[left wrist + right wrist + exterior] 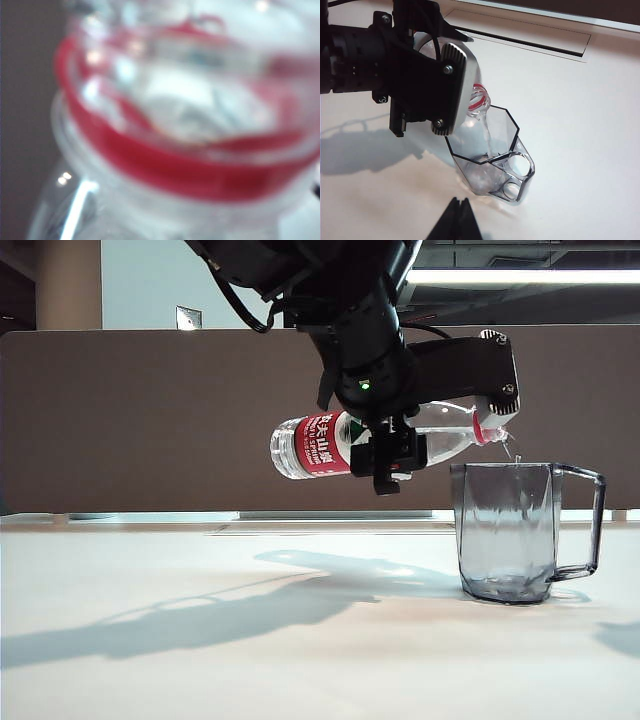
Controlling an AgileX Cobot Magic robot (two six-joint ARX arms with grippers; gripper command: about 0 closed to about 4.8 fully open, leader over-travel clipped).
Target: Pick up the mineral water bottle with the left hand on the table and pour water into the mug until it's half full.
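My left hand [392, 455] is clamped around the mineral water bottle [330, 445], holding it nearly level above the table [200, 660] with its mouth over the mug [510, 530] rim (a thin stream falls in). The right gripper [456, 220] sits near the mug, fingertips pressed together and holding nothing.

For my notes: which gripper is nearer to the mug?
Left. The left gripper holds the mineral water bottle just above the mug; the right gripper waits beside it.
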